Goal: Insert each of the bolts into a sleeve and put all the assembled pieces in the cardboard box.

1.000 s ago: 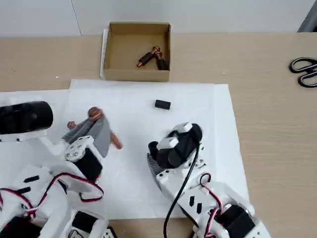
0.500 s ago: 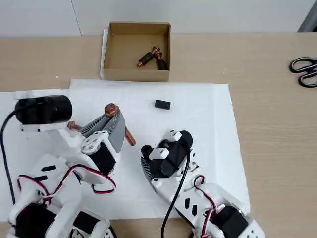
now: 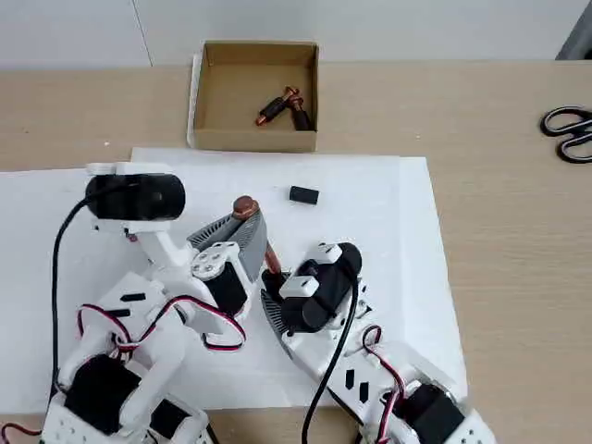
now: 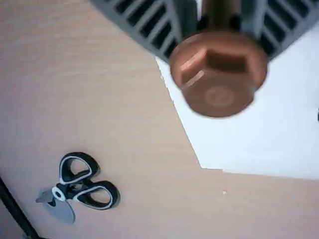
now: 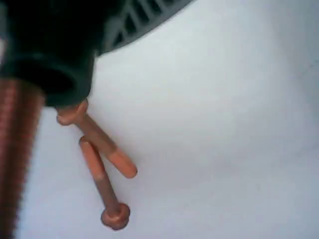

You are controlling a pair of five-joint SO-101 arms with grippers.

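Note:
My left gripper (image 3: pixel 246 231) is shut on a copper bolt (image 3: pixel 244 206), head up and threaded end slanting down to the right. Its hex head (image 4: pixel 218 74) juts out between the grey fingers (image 4: pixel 139 17). My right gripper (image 3: pixel 275 285) is shut on a black sleeve (image 5: pixel 50 69). The bolt's threaded tip (image 5: pixel 15 159) sits right at the sleeve's mouth. Two more bolts (image 5: pixel 102 164) lie crossed on the white paper. A loose black sleeve (image 3: pixel 303 195) rests on the paper. The cardboard box (image 3: pixel 208 92) at the back holds assembled pieces (image 3: pixel 280 106).
White paper (image 3: pixel 388 231) covers the table's middle. Scissors (image 3: pixel 569 134) lie at the far right on the wooden table, also seen as scissors (image 4: pixel 79 186) in the left wrist view. Both arms' bases crowd the near edge.
My left arm has swung to the right with the bolt, bringing its tip to the sleeve. The right gripper shifted slightly left, then held still.

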